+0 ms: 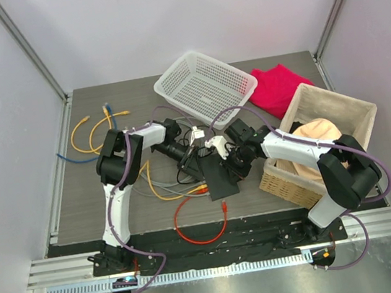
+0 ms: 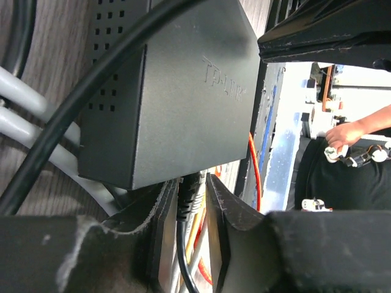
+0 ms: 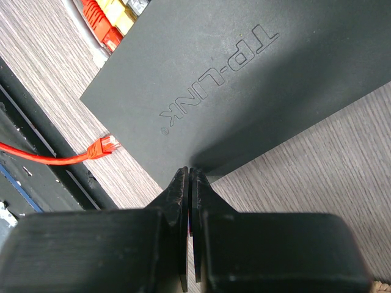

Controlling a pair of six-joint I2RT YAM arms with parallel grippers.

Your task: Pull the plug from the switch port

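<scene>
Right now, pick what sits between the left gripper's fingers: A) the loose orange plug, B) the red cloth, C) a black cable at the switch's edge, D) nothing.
C: the left wrist view shows a black cable running between the fingers of the left gripper, just below the switch; whether they pinch it is unclear.

Overhead camera; 2 wrist cameras near switch (image 3: 244, 79).

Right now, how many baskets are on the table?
2. The white mesh basket sits at the far middle of the table, tipped up on one side. The woven basket stands at the right edge, with a tan hat inside. No other basket shows in any view.
</scene>
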